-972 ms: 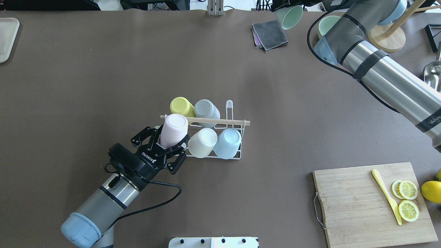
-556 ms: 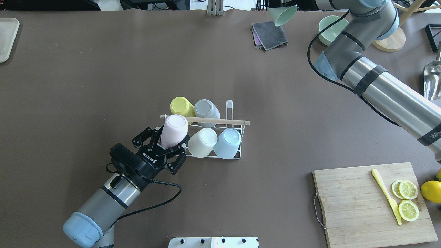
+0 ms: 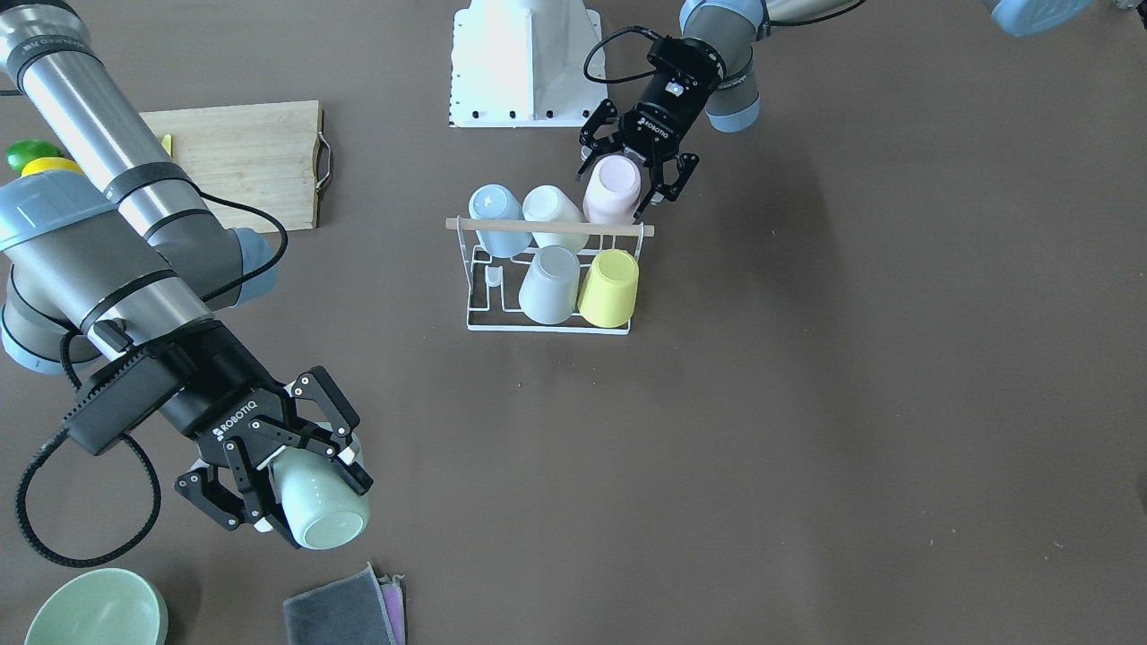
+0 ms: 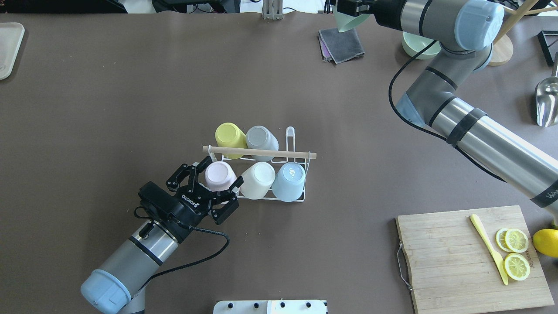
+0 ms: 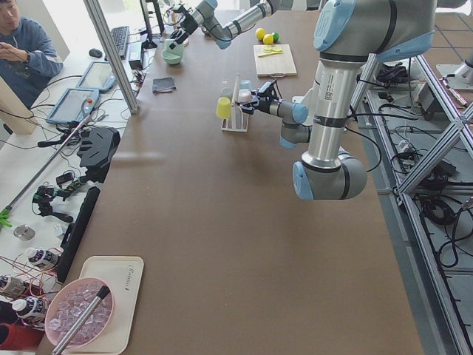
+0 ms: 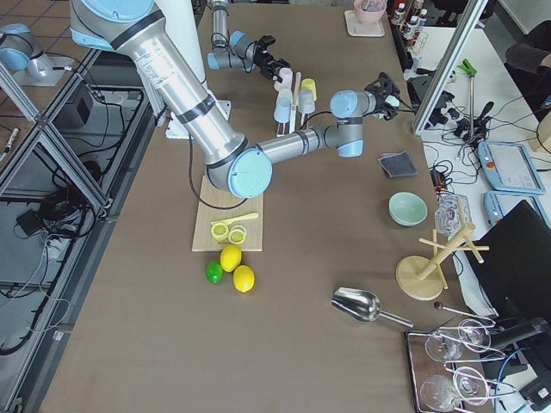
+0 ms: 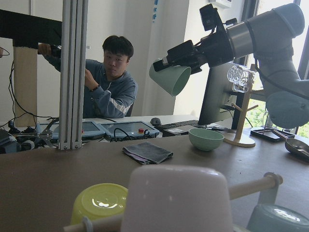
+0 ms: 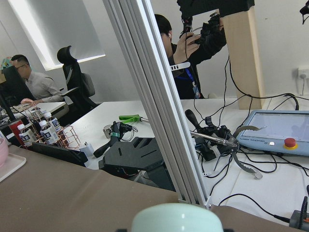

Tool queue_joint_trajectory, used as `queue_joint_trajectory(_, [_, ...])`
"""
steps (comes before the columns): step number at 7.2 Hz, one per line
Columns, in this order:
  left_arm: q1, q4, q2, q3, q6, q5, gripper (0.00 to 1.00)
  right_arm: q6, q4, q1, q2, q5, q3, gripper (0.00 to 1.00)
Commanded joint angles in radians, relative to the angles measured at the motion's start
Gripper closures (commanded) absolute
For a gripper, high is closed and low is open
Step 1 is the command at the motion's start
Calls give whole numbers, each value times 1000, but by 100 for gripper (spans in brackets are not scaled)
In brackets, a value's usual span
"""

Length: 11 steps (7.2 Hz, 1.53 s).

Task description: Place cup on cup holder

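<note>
The cup holder (image 4: 287,199), a white wire rack with a wooden rod (image 4: 261,152) across its top, stands mid-table. Upside down on it are yellow (image 4: 229,134), grey (image 4: 260,137), cream (image 4: 257,179) and blue (image 4: 290,181) cups. A pink cup (image 4: 217,172) sits inverted at the rack's near left corner, and my left gripper (image 4: 218,176) is opening around it. One prong (image 4: 290,131) at the far right is bare. My right gripper (image 3: 305,491) is shut on a mint green cup (image 3: 327,521), held in the air at the table's far edge.
A folded grey cloth (image 4: 341,43) and a green bowl (image 4: 414,47) lie near the right gripper. A cutting board (image 4: 453,261) with lemon slices and a yellow knife sits at the near right. A metal scoop (image 4: 547,100) lies at the right edge. People sit beyond the far edge.
The pink cup has gone from tilted to standing inverted and lower on the rack, and my left gripper is opening around it. My right arm has shifted slightly left along the far edge with the green cup.
</note>
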Motion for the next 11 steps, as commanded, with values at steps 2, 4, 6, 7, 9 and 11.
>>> queue_joint_trajectory(2, [-6,0,6,-16,-12,0,1,-2,205,-122,-26,-154,-8,100])
queue_joint_trajectory(4, [0,0,56,-79,-14,1,1,-7,303,-187,-21,-226,-7,100])
queue_joint_trajectory(6, [7,52,207,-223,-14,-22,1,-10,426,-227,-26,-224,-5,100])
queue_joint_trajectory(7, [-7,133,267,-259,-17,-26,1,-11,438,-247,-29,-240,-7,100])
queue_joint_trajectory(9, [-91,393,279,-286,-256,-102,1,5,445,-303,-18,-269,2,100])
queue_joint_trajectory(11, [-316,663,299,-328,-432,-406,1,29,437,-352,-18,-232,2,100])
